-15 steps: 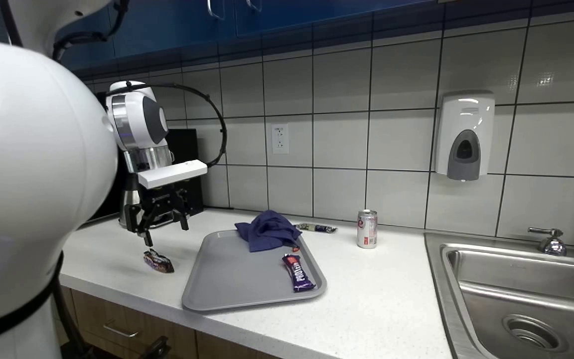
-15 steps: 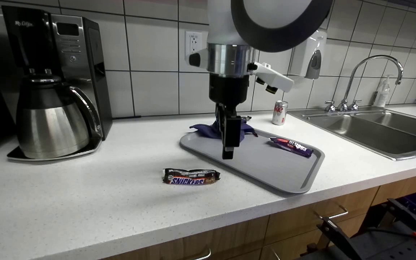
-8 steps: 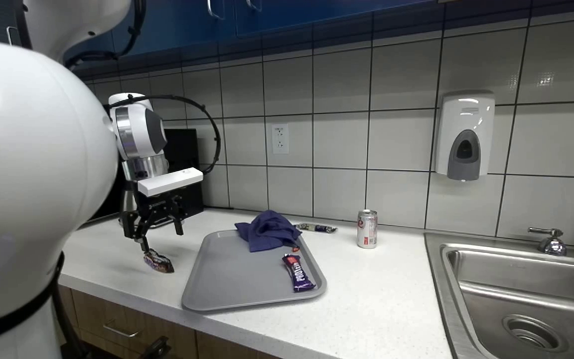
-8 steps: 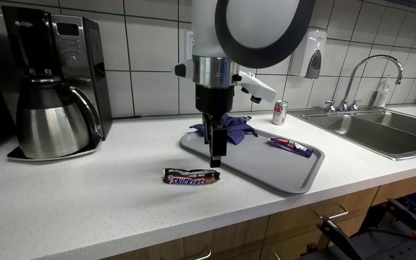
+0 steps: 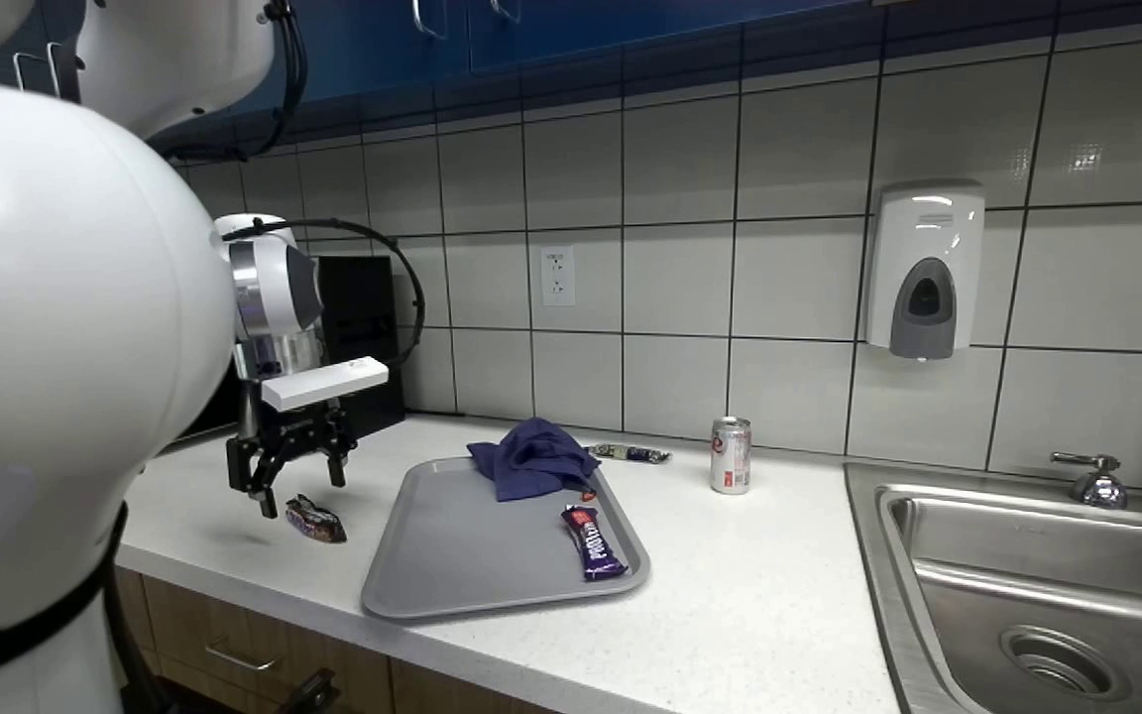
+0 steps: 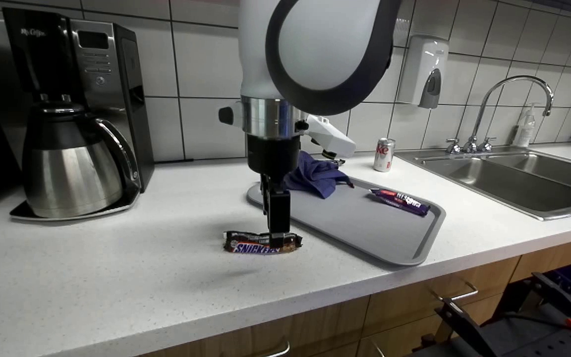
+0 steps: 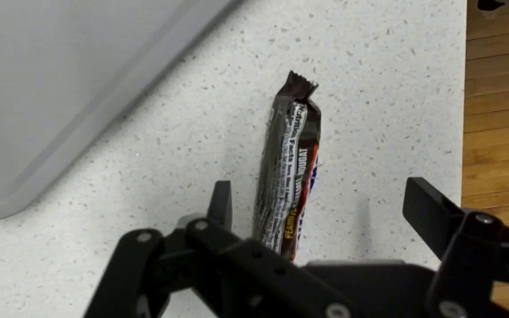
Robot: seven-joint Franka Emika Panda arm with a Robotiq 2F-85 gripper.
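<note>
Tool (image 5: 302, 496), spread wide, at left above the white bench (image 5: 749, 585) in an exterior view. Rightward: Snickers bar (image 5: 314, 519), lying near the tool; gray tray (image 5: 467, 555), bearing purple cloth (image 5: 531, 463) and protein bar (image 5: 592, 543); upright can (image 5: 731, 456).

In an exterior view the glossy white Franka arm (image 5: 65, 347) fills the foreground with a large rounded link. Its white wrist segment, with a pale round cap (image 6: 322, 47) ringed in dark grey, leads down to a polished metal collar (image 6: 269, 117). A white bar-shaped camera housing (image 5: 325, 384) juts out below, and a black cable (image 5: 418, 297) arcs outward. The black two-fingered Robotiq gripper (image 7: 324, 205) points downward, its blocky dark fingers (image 7: 431, 215) spread well apart.
</note>
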